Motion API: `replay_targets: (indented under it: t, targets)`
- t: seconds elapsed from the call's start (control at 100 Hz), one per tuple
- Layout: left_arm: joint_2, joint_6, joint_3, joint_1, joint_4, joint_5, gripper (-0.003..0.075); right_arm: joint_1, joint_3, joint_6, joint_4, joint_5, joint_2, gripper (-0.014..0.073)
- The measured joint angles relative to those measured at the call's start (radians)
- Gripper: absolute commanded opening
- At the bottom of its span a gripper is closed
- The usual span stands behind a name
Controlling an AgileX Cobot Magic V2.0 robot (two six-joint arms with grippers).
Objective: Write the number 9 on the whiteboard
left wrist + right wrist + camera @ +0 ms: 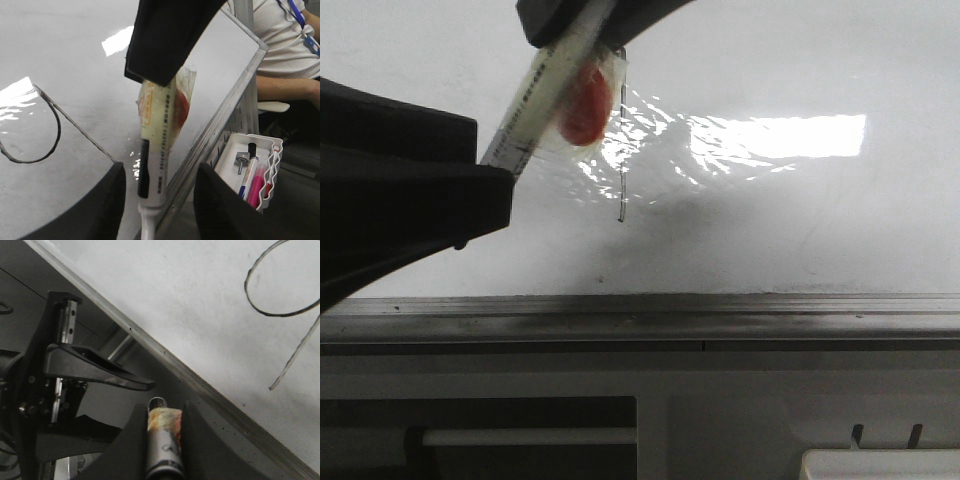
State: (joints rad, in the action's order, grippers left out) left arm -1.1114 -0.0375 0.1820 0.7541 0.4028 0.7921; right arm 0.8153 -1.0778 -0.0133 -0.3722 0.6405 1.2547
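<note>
The whiteboard (800, 230) fills the front view, with a glare patch and a grey edge rail (640, 318). The number 9 shows as a thin dark loop (54, 136) with a long straight tail (80, 131). It also shows in the right wrist view (248, 294), and only its tail shows in the front view (622, 170). My right gripper (164, 412) is shut on a white marker (542, 95) wrapped in tape with a red patch. It holds the marker tilted, off the board. My left gripper (160, 172) is open, with its jaws on either side of the marker's lower end (150, 195), not touching it.
A white tray (272, 145) hangs on the board's edge and holds several pens and a magnet. A person in a white shirt (280, 35) sits beyond it. A white box corner (880, 465) lies below the rail in the front view.
</note>
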Motion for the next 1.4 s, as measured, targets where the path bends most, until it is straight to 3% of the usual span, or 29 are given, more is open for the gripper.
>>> replay_targets:
  t: [0.18, 0.37, 0.56, 0.63, 0.75, 0.82, 1.16, 1.4]
  targets:
    - [-0.052, 0.000, 0.000, 0.000, 0.002, 0.066, 0.0262, 0.005, 0.000, 0.004, -0.004, 0.000, 0.000, -0.0069]
    - [-0.067, 0.000, 0.000, 0.000, 0.000, 0.079, -0.0019, 0.005, 0.000, 0.004, -0.020, 0.011, 0.000, -0.0069]
    - [-0.067, 0.000, 0.000, 0.000, 0.000, 0.079, -0.0020, 0.005, 0.000, 0.004, -0.023, 0.018, 0.000, -0.0041]
    - [-0.067, 0.000, 0.000, 0.000, 0.000, 0.079, -0.0020, 0.005, 0.000, 0.004, -0.023, 0.018, 0.000, 0.0064]
    - [-0.067, -0.035, 0.000, 0.000, -0.008, 0.081, -0.0020, 0.005, 0.000, 0.004, -0.023, 0.016, 0.000, 0.0335]
    - [-0.067, -0.077, -0.001, 0.000, -0.037, 0.083, -0.0020, 0.005, 0.000, 0.004, -0.027, 0.005, 0.000, 0.0411]
    - [-0.067, -0.229, -0.054, 0.000, -0.469, 0.087, -0.0020, 0.005, 0.000, 0.004, -0.031, -0.023, 0.000, 0.0411]
    - [-0.116, -0.246, -0.054, 0.000, -0.633, 0.079, -0.0020, 0.005, 0.000, 0.004, -0.043, -0.023, 0.000, 0.0411]
